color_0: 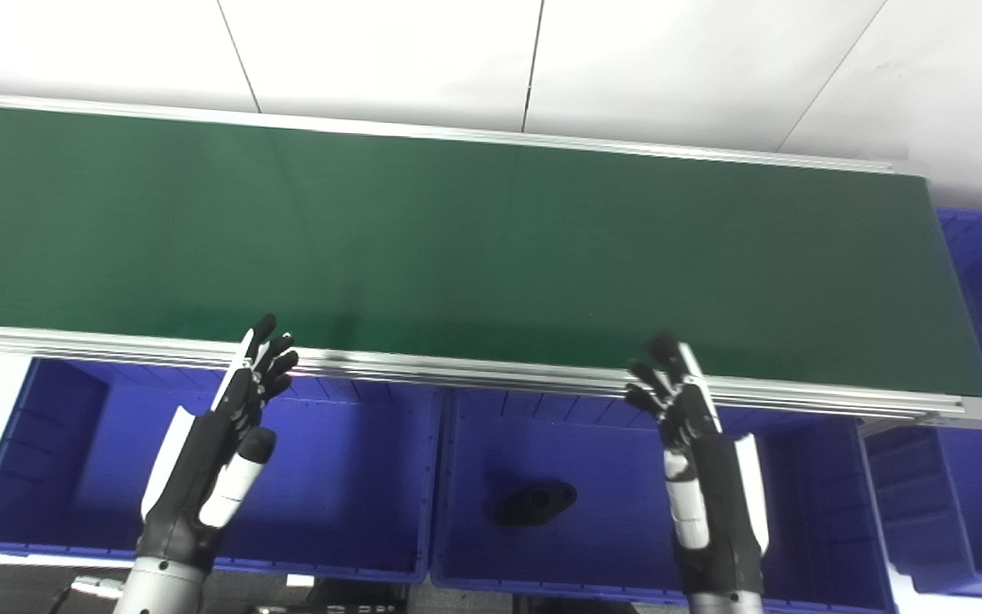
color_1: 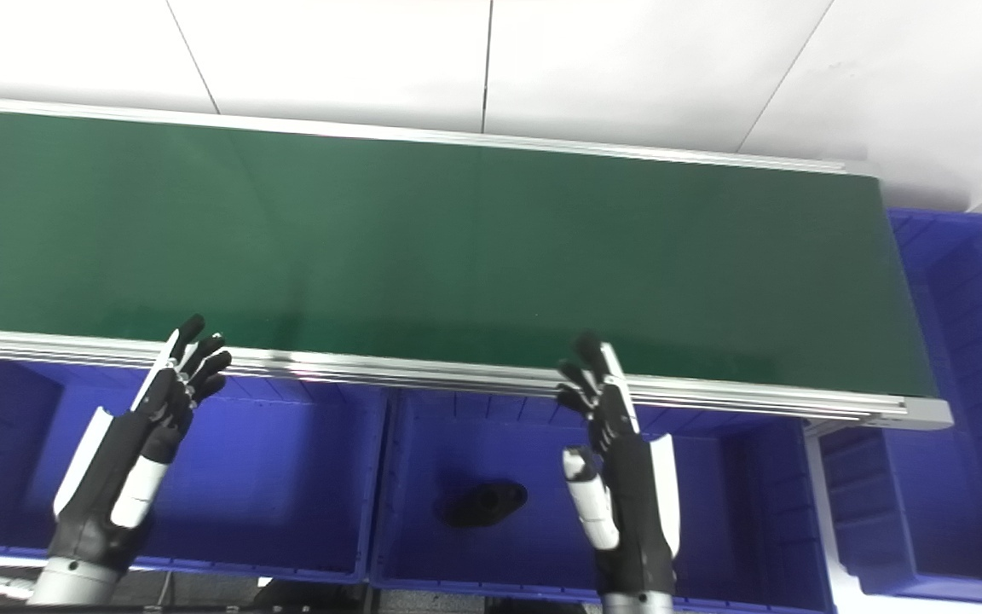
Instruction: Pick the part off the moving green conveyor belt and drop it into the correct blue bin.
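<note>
Both hands, left (color_0: 239,401) and right (color_0: 685,409), wait empty with fingers spread at the bare belt's (color_0: 457,239) near rail; a dark part (color_0: 535,503) lies in the middle bin (color_0: 832,520), nearer the right hand.

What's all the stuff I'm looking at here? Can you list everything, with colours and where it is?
Conveyor belt: one, dark green with silver rails, across the middle, nothing on it.
Bins: three visible, blue, two below the belt's near rail, one at its right end.
Part: one, black, lying in the middle bin.
Wall panels: white, behind the belt.
Left hand: black and white, open, over the left bin.
Right hand: black and white, open, over the middle bin.
</note>
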Robot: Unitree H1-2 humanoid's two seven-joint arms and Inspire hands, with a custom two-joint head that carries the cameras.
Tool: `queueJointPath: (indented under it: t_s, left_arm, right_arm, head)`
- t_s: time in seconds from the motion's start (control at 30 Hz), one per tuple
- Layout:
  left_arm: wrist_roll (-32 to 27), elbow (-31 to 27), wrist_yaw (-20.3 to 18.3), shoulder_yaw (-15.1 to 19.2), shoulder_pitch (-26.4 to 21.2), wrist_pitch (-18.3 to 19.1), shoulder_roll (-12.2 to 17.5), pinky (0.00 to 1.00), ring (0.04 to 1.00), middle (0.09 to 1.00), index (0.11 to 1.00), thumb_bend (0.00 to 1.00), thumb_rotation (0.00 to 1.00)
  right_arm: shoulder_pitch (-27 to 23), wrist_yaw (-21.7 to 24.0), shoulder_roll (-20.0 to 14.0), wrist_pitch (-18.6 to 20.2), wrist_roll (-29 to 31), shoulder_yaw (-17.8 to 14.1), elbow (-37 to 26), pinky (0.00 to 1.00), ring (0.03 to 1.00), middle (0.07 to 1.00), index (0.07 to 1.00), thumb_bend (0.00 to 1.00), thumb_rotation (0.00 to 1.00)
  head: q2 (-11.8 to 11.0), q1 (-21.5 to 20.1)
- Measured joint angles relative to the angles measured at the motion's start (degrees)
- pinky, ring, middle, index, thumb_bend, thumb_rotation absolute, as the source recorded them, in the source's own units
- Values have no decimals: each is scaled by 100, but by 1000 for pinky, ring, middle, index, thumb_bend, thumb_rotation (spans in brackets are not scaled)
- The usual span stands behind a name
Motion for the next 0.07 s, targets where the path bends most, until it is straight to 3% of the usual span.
queueJointPath:
  t_s: [0.07]
  left_arm:
    - [21, 10, 7, -4, 5, -55, -21, 898, 934, 967, 1000, 720, 947]
  right_arm:
    - [-3, -96, -52, -71, 44, 28, 29, 842, 909, 987, 1000, 759, 998]
  head:
    - [-62, 193]
